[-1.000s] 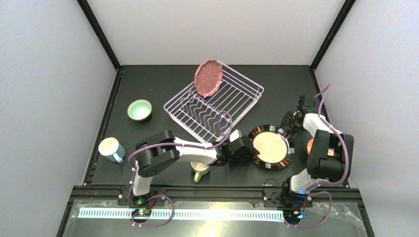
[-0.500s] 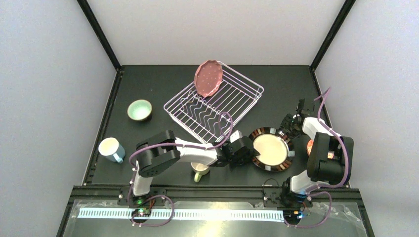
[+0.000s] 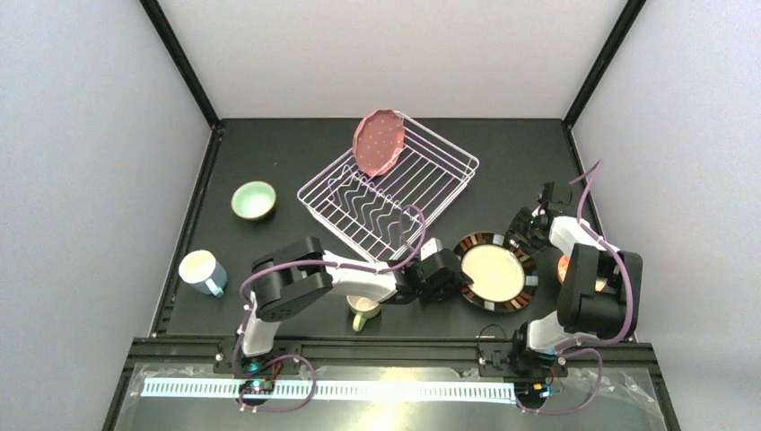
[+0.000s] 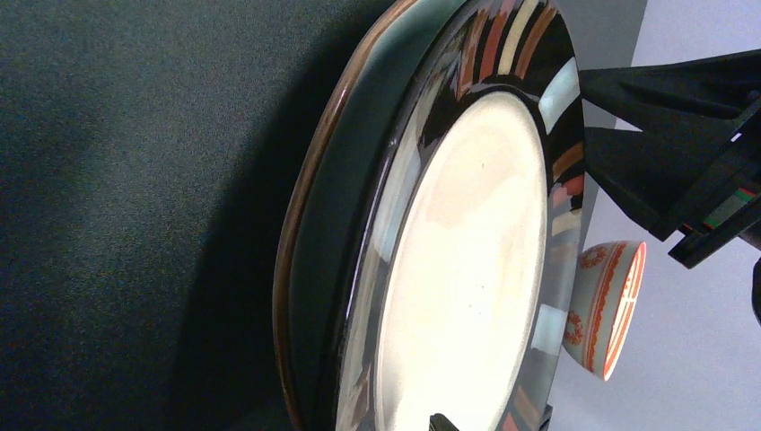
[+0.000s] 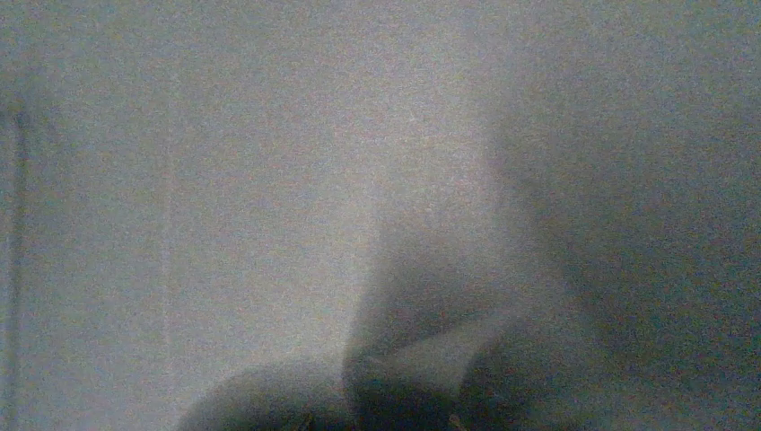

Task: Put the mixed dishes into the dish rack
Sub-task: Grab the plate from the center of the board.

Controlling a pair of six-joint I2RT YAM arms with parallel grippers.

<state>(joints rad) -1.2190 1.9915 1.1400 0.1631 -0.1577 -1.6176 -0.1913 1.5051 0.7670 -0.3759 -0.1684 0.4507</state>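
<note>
my left gripper sits at the rim of the shiny round plate with a dark striped edge, stacked on another plate on the black table near the white wire dish rack. i cannot tell if it pinches. my right gripper is spread wide. the right wrist view is only grey blur.

The plate has slid a little farther from the rack, down and slightly right in the top view. The left gripper, at the plate rim nearest the rack, has moved with it. The left arm's elbow has shifted right and now sits more squarely below the rack's left corner. The right arm's elbow has sunk away from the rack, and the right gripper has drawn closer to the plate's far-right rim.
</note>
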